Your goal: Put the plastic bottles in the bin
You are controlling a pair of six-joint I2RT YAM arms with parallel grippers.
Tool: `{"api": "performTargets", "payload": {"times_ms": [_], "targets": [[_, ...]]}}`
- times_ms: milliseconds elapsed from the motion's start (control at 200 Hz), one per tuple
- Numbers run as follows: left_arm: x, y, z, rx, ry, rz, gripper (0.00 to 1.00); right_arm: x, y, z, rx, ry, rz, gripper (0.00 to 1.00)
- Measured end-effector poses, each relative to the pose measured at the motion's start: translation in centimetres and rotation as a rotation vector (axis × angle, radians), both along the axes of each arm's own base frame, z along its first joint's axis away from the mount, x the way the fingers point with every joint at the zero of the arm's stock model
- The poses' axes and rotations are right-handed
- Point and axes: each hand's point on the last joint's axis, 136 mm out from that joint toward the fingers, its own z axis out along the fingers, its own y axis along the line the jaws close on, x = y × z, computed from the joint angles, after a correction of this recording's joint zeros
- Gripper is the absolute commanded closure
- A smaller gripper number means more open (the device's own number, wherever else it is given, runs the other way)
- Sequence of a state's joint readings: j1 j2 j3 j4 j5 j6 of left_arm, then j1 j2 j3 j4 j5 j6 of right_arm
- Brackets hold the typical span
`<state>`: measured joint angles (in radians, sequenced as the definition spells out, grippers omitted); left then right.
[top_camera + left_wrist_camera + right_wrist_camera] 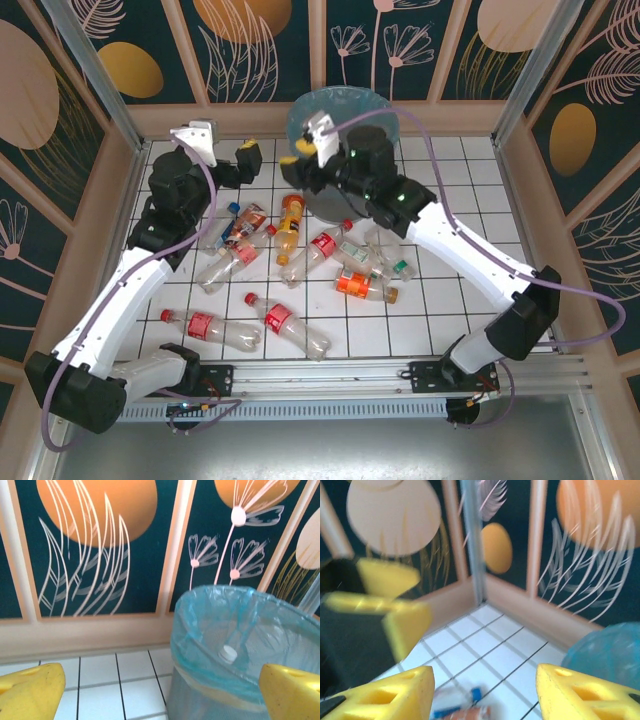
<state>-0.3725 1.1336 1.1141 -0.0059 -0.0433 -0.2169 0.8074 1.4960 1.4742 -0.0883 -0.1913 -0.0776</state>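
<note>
Several plastic bottles lie on the white tiled floor in the top view, among them a red-labelled pair [230,329] near the front and an orange one [292,226] in the middle. The bin [341,112], lined with a blue bag, stands at the back. My left gripper [247,157] [160,695] hovers left of the bin, open wide and empty. A white-capped bottle [228,654] rests inside the bin [235,645]. My right gripper [306,160] [487,695] is at the bin's left side, open with nothing between its fingers, above the orange bottle.
Wooden walls with painted panels enclose the tiled floor [460,200] on three sides. In the right wrist view the left gripper's yellow fingers [402,615] show blurred at the left and the bin's bag [610,655] at the right. Both arms reach over the bottle cluster.
</note>
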Motion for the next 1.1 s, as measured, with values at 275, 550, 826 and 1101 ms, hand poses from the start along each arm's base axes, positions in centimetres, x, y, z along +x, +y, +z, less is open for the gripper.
{"api": "performTargets", "payload": {"times_ms": [275,550,826,1101], "targets": [[-3.1,0.5,-8.9,0.011,0.355,-0.007,0.01,-5.7,1.9,-8.7,-0.18,0.149,0.126,0.48],[-7.0,2.1,-15.3,0.025,0.621,0.048,0.01,-13.5,4.7,-13.0,-0.283,0.255,0.342,0.51],[-9.8,2.2,-22.2,-0.027,0.855,0.086,0.01,-16.5,7.1,-20.9,-0.527,0.425,0.398,0.58],[-9.8,6.0,-24.3,0.02,0.848,0.286,0.01,-16.0,8.6,-24.7,-0.664,0.497,0.353,0.57]]}}
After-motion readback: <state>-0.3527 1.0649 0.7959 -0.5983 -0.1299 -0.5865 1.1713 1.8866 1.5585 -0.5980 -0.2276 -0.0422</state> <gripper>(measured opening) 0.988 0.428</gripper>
